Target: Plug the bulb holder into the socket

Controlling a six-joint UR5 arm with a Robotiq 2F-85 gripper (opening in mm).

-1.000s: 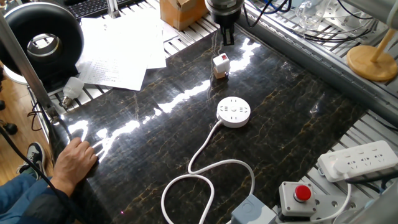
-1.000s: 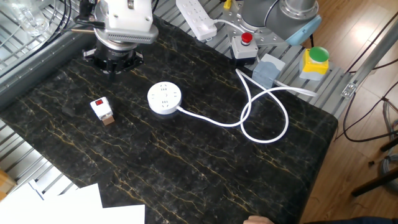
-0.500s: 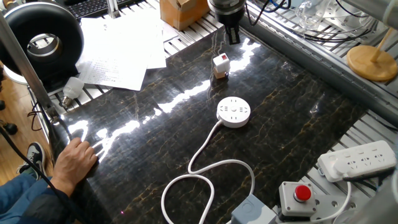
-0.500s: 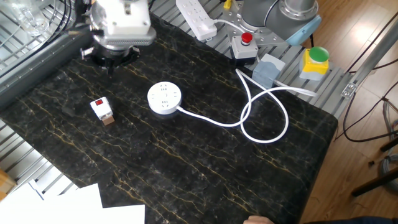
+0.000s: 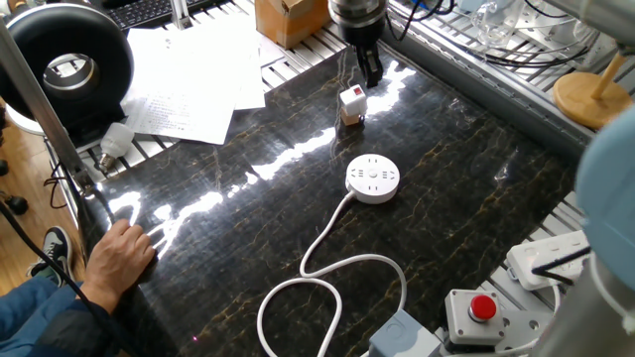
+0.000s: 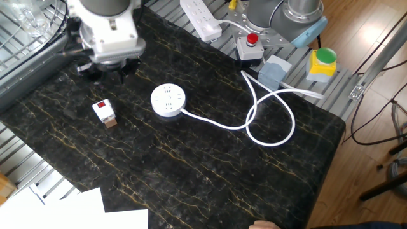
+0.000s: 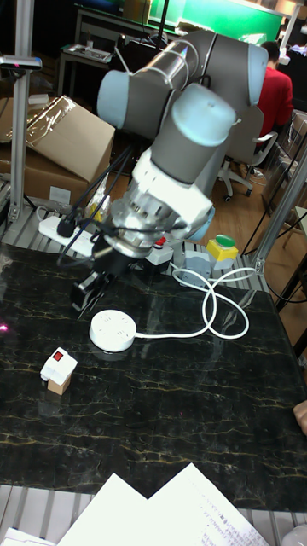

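The bulb holder [image 5: 351, 102], a small white box with a red switch on a tan base, stands on the dark marble table. It shows left of the socket in the other fixed view [image 6: 103, 111] and at lower left in the tall view [image 7: 58, 369]. The socket [image 5: 373, 179] [image 6: 168, 101] [image 7: 112, 328] is a round white puck with a looping white cable [image 5: 327, 273]. My gripper [image 5: 369, 69] [image 6: 105, 70] [image 7: 88, 292] hangs above the table just behind the bulb holder, apart from it. Its dark fingers look open and hold nothing.
A white power strip [image 5: 571, 253] and a red stop button [image 5: 482, 309] sit at the table's edge. Papers [image 5: 189, 79], a cardboard box [image 5: 288, 18] and a light bulb [image 5: 114, 139] lie beyond the far side. A person's hand [image 5: 119, 258] rests on the left corner.
The gripper has shifted sideways over the table and come closer to the bulb holder. The bulb holder, socket and cable have not moved.
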